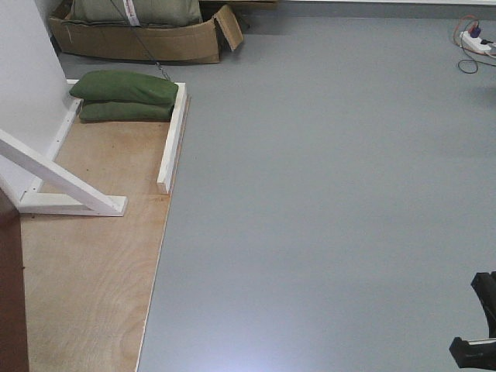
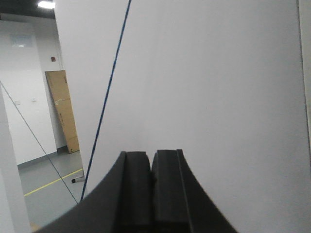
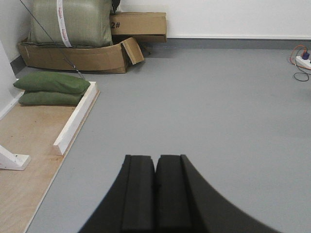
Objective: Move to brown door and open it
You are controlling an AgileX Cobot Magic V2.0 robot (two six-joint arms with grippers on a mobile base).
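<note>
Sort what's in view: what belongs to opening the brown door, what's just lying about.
For the job: brown door, only a sliver at the left edge; left end effector and right end effector, both shut, holding nothing.
Lying about: green sandbags; cardboard box; power strip; white frame beams.

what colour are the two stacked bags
Olive green; the bags show best in the exterior front-facing view.

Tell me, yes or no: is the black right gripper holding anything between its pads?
No, the black right gripper is closed flat above the grey floor, with nothing clamped in it.
</note>
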